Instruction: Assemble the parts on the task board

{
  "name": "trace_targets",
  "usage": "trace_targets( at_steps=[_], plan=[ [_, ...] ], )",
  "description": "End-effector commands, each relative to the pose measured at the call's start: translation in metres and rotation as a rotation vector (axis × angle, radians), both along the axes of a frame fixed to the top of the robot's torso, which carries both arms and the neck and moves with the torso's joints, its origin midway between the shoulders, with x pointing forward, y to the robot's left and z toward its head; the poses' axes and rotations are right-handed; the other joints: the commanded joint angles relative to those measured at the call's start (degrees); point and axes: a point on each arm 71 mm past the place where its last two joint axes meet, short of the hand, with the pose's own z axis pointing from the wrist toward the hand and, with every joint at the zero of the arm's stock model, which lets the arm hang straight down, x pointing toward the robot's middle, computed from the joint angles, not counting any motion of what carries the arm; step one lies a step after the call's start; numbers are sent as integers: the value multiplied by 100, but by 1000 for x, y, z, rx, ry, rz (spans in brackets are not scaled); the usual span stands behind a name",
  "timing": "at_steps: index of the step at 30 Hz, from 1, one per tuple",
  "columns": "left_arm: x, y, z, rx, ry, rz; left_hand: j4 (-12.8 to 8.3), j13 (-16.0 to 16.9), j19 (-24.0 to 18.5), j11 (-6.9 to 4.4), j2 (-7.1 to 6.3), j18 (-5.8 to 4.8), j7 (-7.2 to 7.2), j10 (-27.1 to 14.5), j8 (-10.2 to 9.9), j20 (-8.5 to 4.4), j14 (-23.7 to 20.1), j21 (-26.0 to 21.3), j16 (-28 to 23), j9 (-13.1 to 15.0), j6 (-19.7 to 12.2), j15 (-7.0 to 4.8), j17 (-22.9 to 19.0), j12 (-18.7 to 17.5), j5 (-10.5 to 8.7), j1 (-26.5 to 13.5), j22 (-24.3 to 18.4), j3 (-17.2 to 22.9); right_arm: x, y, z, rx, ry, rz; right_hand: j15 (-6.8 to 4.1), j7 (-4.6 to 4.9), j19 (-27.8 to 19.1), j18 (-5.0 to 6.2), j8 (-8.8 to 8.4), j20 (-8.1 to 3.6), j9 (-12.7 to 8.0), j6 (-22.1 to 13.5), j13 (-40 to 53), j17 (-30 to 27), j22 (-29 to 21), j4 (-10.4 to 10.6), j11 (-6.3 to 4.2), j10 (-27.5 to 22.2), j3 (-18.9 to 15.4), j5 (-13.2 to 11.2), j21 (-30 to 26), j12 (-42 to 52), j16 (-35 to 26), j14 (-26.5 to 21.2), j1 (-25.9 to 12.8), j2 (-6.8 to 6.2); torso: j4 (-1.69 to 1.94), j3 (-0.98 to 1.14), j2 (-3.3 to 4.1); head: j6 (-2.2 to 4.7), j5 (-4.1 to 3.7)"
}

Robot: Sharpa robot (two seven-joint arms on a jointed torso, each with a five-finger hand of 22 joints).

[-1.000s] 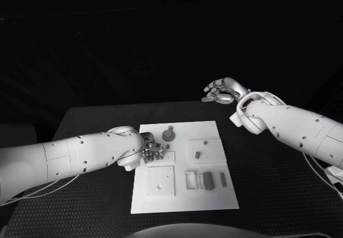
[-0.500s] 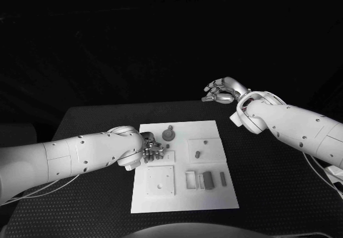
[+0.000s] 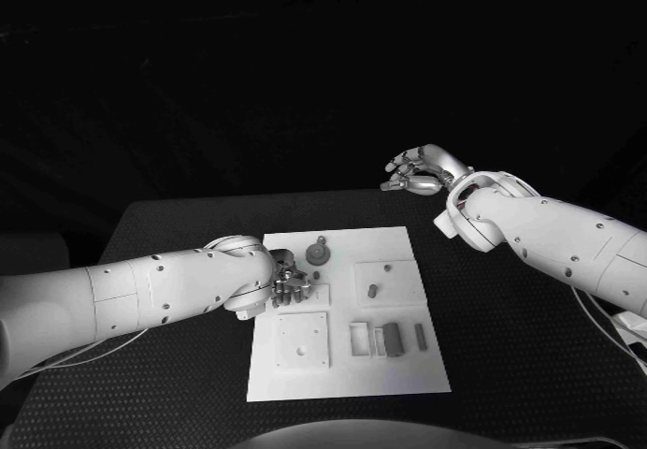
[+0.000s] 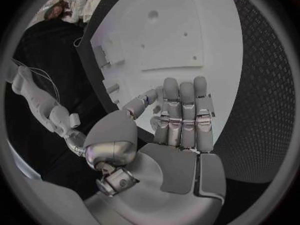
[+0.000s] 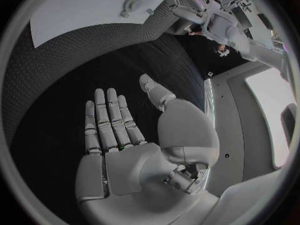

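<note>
The white task board lies in the middle of the black table. On it are a round knobbed part, two small pegs, a square plate, a rectangular frame, a dark block and a slim bar. My left hand hovers low over the board's left side, with its fingers bent and the thumb close to the index finger, holding nothing; the board spreads beyond them. My right hand is raised past the table's far edge, off the board, palm flat and empty.
Black textured table surrounds the board on all sides. My left forearm crosses the table's left part and my right forearm its right part. The board's corner appears far off in the right wrist view.
</note>
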Motion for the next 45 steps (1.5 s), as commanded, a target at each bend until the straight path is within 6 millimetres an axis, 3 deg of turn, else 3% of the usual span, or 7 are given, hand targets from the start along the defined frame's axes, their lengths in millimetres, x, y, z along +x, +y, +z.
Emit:
trace_targets(
  at_steps=[1,8,11,23,39,41,45],
  plan=[
    [-4,-5,-4,27,32,-53,-31,-7,51,-79,305,-8,9,74,8,-7,57,17,23,-7,45,2,-10,-34,24,372,126,63,-1,1,0,0,1,15,39,244,-44,-87,14,5,-9,-44,-9,7,9,9,41,14,-8,-25,-27,-12,-18,-9,-30,-11,1,3,3,-2,-6],
    [-3,-5,-3,20,21,-30,-15,-17,66,-64,291,-13,27,76,-28,-5,62,2,5,-50,4,0,-54,-60,-155,317,116,16,-1,1,0,0,1,15,39,244,-44,-87,15,5,-10,-44,-12,10,12,9,41,14,-8,-25,-30,-12,-21,-9,-30,-11,-1,2,0,13,-11],
    [-2,-4,-3,16,11,-17,50,-22,88,-46,194,-14,24,70,-38,-12,61,-39,-14,-86,-3,-3,-102,-88,-983,202,95,-68,-1,1,0,-1,1,14,39,244,-44,-87,15,5,-11,-45,-13,11,13,9,41,14,-8,-25,-31,-12,-22,-9,-31,-12,1,2,1,19,-14],
    [0,-2,-2,12,1,4,706,-1,119,-43,-426,-26,45,33,-44,-20,28,-187,-7,-162,-37,-10,-196,-136,-1865,-265,90,-145,-1,1,0,0,0,13,40,245,-43,-87,15,5,-13,-47,-18,16,18,9,42,12,-8,-25,-35,-12,-28,-11,-32,-16,2,-2,1,27,-20],
    [2,5,-2,18,-3,23,979,24,141,-43,-835,-19,47,28,-15,-18,10,-226,27,-137,-58,-11,-207,-137,-1892,-401,105,-239,-1,0,-1,0,0,10,44,247,-42,-88,14,4,-17,-53,-28,24,26,7,45,5,-6,-25,-43,-14,-42,-21,-32,-20,3,-1,0,35,-23],
    [2,6,-2,17,-6,25,850,42,117,-41,-692,-16,50,9,-4,-18,-12,-243,43,-113,-85,-11,-205,-135,-1884,-480,118,-573,-1,0,-1,0,0,10,47,247,-41,-88,14,5,-19,-56,-32,25,30,7,46,1,-6,-25,-45,-16,-49,-28,-32,-20,3,-3,1,36,-28],
    [2,8,-1,11,-13,30,851,49,114,-41,-804,-16,49,-1,1,-16,-23,-262,47,-105,-96,-12,-211,-140,-1891,-614,109,-765,-1,-1,-1,1,0,9,53,249,-41,-89,14,5,-21,-59,-40,29,35,7,51,-9,-6,-24,-50,-20,-62,-41,-33,-22,8,-8,1,40,-32]
  ],
)
